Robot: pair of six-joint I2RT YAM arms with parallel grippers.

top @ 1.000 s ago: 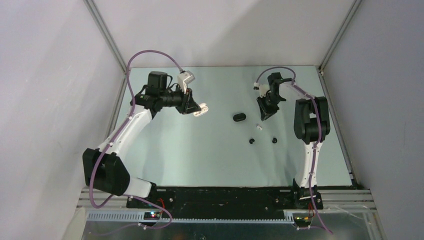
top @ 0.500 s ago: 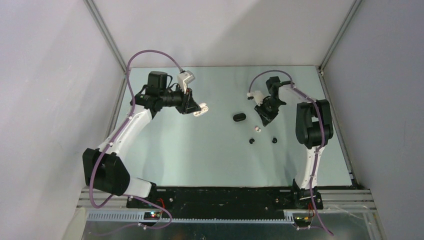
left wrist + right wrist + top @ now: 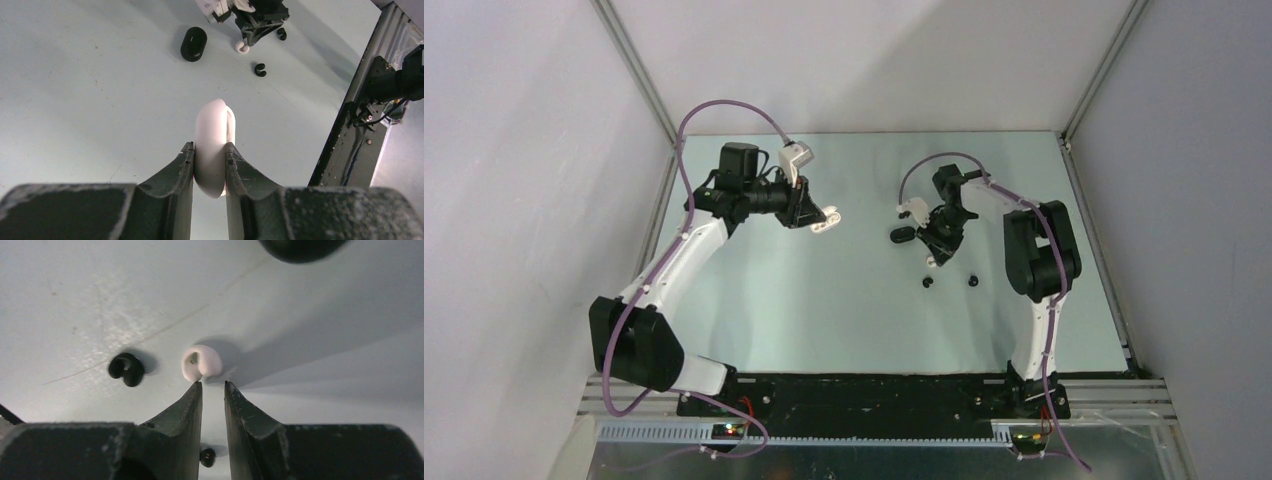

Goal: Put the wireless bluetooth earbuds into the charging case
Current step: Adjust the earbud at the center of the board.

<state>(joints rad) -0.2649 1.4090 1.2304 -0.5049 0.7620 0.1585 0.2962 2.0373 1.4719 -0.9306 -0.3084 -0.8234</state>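
My left gripper (image 3: 826, 218) is shut on a white pill-shaped charging case (image 3: 214, 145), held above the table at the left. A black case (image 3: 902, 235) lies mid-table. One white earbud (image 3: 932, 261) lies just past the tips of my right gripper (image 3: 936, 250), in line with them in the right wrist view (image 3: 201, 363). That gripper (image 3: 213, 386) is empty, its jaws a narrow gap apart. Two black earbuds (image 3: 928, 282) (image 3: 972, 279) lie nearer the arm bases; one shows left of the white bud (image 3: 126, 369). I see no second white earbud.
The black case's edge shows at the top of the right wrist view (image 3: 300, 247). Grey walls and metal frame posts (image 3: 639, 80) bound the table. The black base rail (image 3: 874, 392) runs along the near edge.
My right gripper has moved toward the near edge and turned over the white earbud, which has shifted slightly left. The left arm and its white case have not moved.
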